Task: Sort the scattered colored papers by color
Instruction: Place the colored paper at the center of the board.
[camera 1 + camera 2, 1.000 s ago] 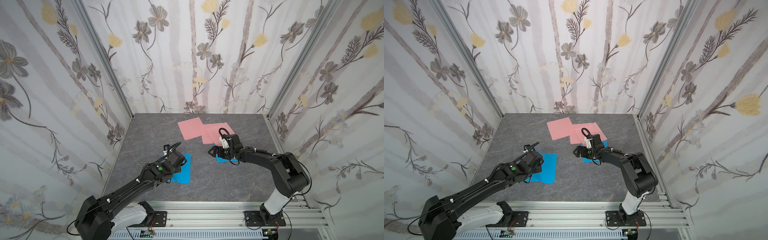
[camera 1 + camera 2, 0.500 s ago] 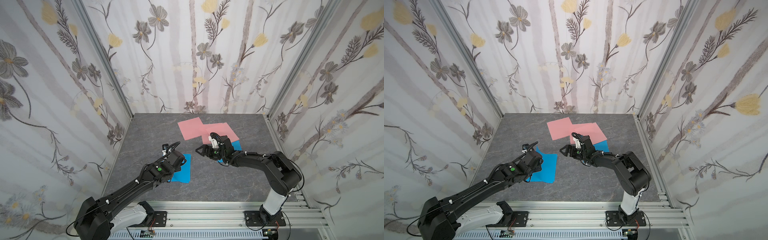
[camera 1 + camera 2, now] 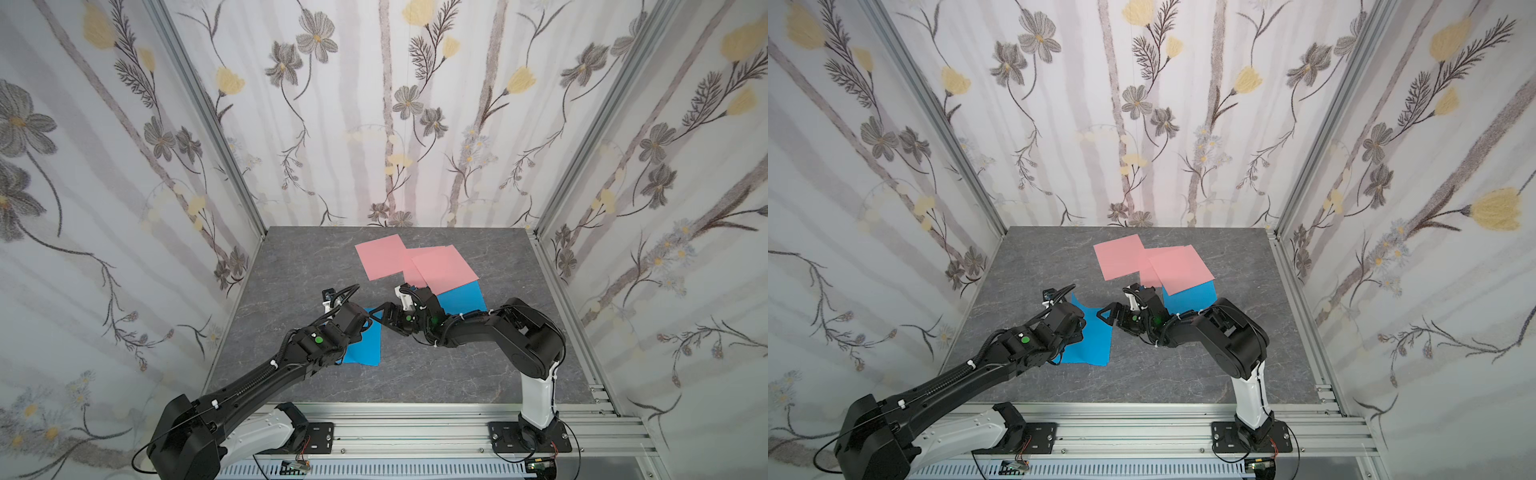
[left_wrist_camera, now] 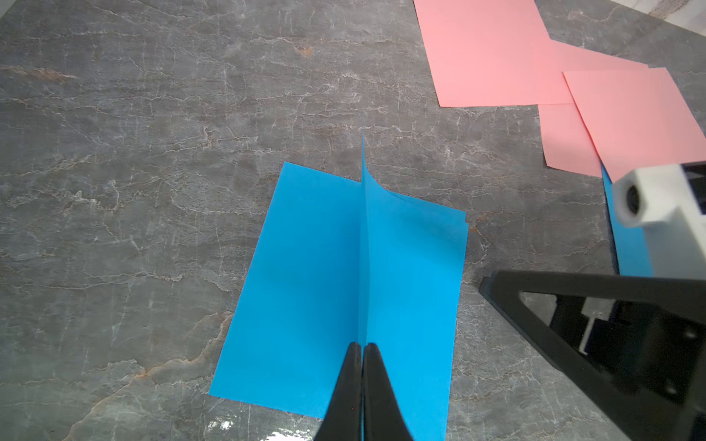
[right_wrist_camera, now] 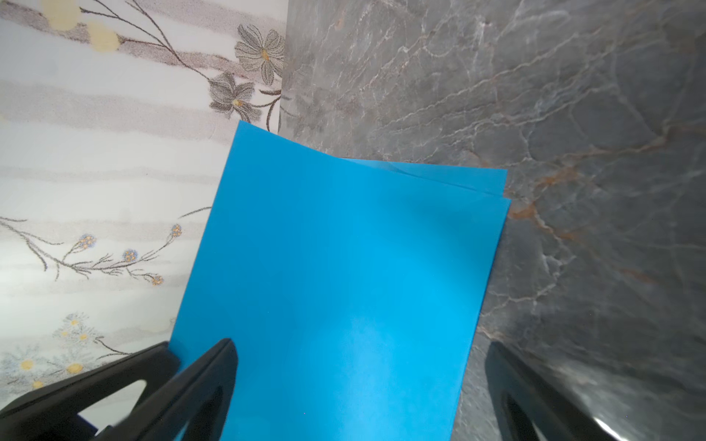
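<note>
Colored papers lie on the grey marble table (image 3: 291,266). Three salmon pink sheets (image 3: 380,257) (image 3: 1177,268) overlap at the back. One blue sheet (image 3: 461,297) pokes out from under them. A blue stack (image 3: 365,347) (image 4: 301,290) lies at front centre. My left gripper (image 4: 361,345) (image 3: 365,322) is shut on a lifted blue sheet (image 4: 365,244) (image 5: 344,267) above that stack. My right gripper (image 5: 361,345) (image 3: 380,319) is open at the stack's right edge, facing the lifted sheet, its fingers (image 4: 535,305) holding nothing.
Flowered walls (image 3: 386,124) close the table in on three sides. An aluminium rail (image 3: 415,419) with both arm bases runs along the front edge. Bare marble (image 3: 436,374) lies in front of the papers and to their left (image 4: 133,191).
My right gripper, still open, has swung left from the blue sheet by the pink papers to the blue stack beside my left gripper. The left arm has hardly moved.
</note>
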You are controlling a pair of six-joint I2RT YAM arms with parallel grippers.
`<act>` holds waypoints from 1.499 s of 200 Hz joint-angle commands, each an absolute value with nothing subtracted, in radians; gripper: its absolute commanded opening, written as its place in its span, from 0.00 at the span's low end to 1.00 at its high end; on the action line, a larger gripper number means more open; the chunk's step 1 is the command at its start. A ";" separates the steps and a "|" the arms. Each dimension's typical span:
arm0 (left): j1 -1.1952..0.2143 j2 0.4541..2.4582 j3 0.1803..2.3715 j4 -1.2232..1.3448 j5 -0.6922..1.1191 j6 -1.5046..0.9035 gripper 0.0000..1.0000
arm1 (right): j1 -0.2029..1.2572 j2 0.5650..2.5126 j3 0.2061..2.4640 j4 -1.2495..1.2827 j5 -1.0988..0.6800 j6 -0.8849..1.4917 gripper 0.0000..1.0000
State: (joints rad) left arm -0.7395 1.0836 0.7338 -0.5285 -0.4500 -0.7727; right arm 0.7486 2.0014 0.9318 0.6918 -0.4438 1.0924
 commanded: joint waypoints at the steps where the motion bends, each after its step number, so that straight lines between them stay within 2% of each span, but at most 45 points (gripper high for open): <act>1: -0.738 1.077 0.734 -0.537 -0.476 -0.786 0.00 | 0.758 2.033 0.970 0.837 -0.439 1.172 1.00; 236: -0.739 1.058 0.711 -0.539 -0.481 -0.801 0.00 | 0.771 2.142 1.034 0.825 -0.442 1.179 1.00; 252: -0.739 1.057 0.707 -0.543 -0.480 -0.805 0.05 | 0.772 2.143 1.034 0.824 -0.441 1.179 1.00; 273: -0.739 1.051 0.700 -0.542 -0.477 -0.811 0.20 | 0.771 2.143 1.031 0.822 -0.440 1.179 1.00; 284: -0.739 1.050 0.697 -0.543 -0.476 -0.813 0.24 | 0.771 2.142 1.029 0.821 -0.439 1.179 1.00; 300: -0.739 1.058 0.704 -0.566 -0.489 -0.827 0.38 | 0.772 2.142 1.029 0.821 -0.438 1.180 1.00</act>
State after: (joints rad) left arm -0.7399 1.0538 0.7002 -0.5354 -0.4603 -0.7898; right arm 0.7700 2.1349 1.0313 0.8211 -0.4450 1.1637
